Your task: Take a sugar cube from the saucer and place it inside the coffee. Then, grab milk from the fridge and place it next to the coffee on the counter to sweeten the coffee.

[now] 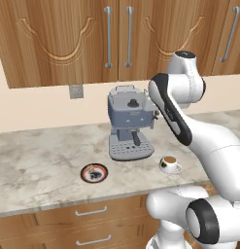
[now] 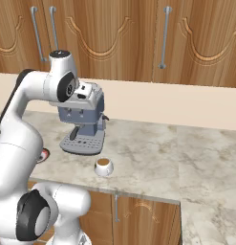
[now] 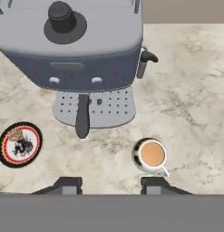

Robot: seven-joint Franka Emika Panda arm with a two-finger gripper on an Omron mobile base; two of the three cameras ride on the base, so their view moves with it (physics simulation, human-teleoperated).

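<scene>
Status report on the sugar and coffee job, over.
Gripper high above counter, jaws apart, empty. Sugar cube on saucer; coffee right of it. Coffee machine behind both.

Brightness: even, moderately bright in all three views; no dim corners.
Light source: diffuse, from above; no lamp seen.
Shadows: no clear ones on the counter, by the coffee machine [image 1: 129,127] or the coffee [image 3: 151,155].
Glare: mild sheen on the robot's white shell; none on the stone.
Sharpness: rendered, slightly soft; saucer [image 3: 19,144] pattern blurry, not legible.
Edge distortion: none noticeable.
</scene>
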